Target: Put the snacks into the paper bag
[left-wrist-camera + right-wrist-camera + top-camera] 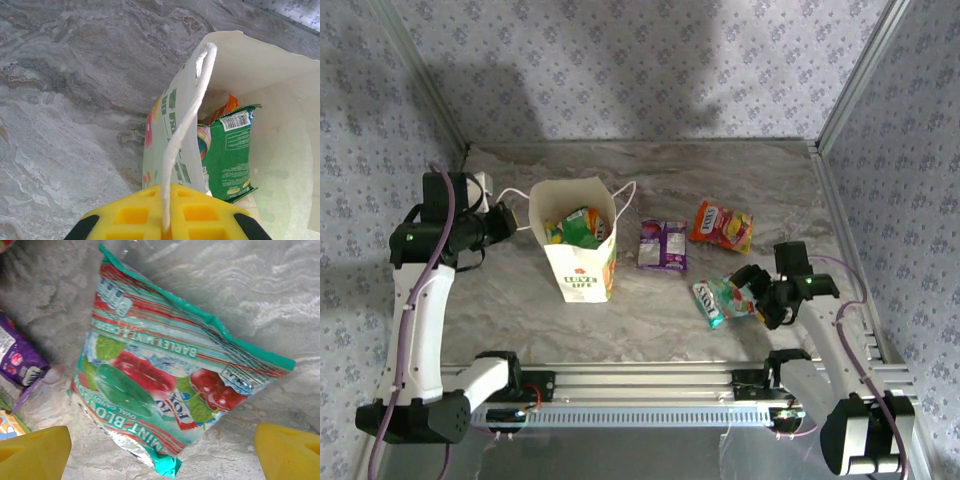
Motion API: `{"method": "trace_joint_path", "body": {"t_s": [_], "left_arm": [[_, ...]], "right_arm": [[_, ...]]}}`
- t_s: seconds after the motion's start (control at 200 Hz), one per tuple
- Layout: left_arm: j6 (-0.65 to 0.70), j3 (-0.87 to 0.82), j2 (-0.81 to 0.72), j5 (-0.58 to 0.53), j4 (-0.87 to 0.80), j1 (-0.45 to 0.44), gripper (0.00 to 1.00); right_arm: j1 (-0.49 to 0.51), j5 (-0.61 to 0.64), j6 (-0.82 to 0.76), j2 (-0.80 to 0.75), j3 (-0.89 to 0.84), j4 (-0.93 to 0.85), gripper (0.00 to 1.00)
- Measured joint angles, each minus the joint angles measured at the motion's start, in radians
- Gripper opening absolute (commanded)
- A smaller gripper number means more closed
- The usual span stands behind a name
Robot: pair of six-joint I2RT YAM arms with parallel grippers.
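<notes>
The left pincer (167,222) is pressed together on the white cord handle (187,125) of the paper bag (167,130). In the left wrist view the cord runs from between the yellow fingers at the bottom edge up to the bag's rim. In the overhead view this pincer (503,222) sits just left of the bag (582,272), which stands upright left of centre on the marbled bench (740,175). Its mouth is open, with a bright green packet (227,155) inside and an orange packet (229,104) behind it.

The right pincer (162,450) is spread wide, its yellow fingertips (30,452) in the two lower corners of the right wrist view. A teal mint candy packet (165,380) lies flat on the bench between them. Overhead, this pincer (760,290) is at the lower right, just beside the teal packet (720,300). A purple packet (663,245) lies at centre, between the bag and an orange-red packet (723,225) at the upper right.
</notes>
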Motion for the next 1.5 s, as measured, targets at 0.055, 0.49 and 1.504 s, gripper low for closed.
{"method": "trace_joint_path", "body": {"t_s": [0.055,0.49,1.504], "left_arm": [[0.0,0.0,0.003,0.0,0.0,0.0,0.1],[0.0,0.0,0.003,0.0,0.0,0.0,0.1],[0.0,0.011,0.042,-0.005,-0.002,-0.01,0.11]], "right_arm": [[0.001,0.005,0.007,0.003,-0.004,-0.008,0.98],[0.05,-0.02,0.027,0.116,-0.034,0.067,0.98],[0.127,-0.08,0.074,0.327,-0.04,0.281,0.99]]}}
